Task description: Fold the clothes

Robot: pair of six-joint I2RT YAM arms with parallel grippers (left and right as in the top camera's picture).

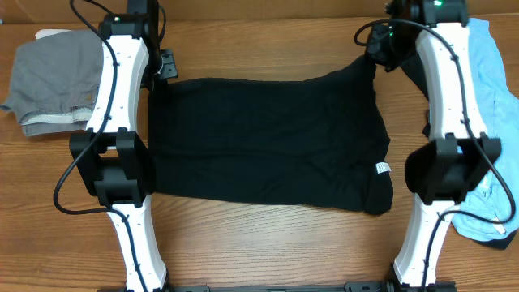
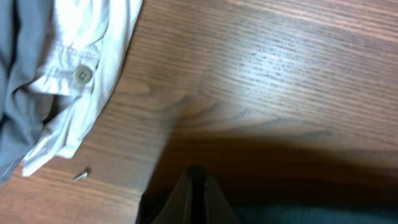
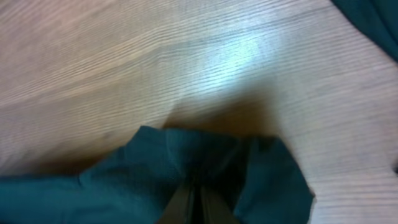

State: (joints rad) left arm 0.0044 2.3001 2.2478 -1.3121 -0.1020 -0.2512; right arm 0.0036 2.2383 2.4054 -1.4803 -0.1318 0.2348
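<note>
The black shirt [image 1: 268,138] lies spread out in the middle of the counter [image 1: 268,247], its far edge lifted. The right pincer [image 3: 198,186] pinches its far right corner, and the left pincer [image 1: 165,66] is pressed together on the far left corner, probably so both can bring that edge over.

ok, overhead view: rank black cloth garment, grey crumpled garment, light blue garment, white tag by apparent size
1. Black cloth garment.
2-3. Grey crumpled garment and light blue garment: alike, blue partly behind right arm; unranked.
4. White tag.
</note>
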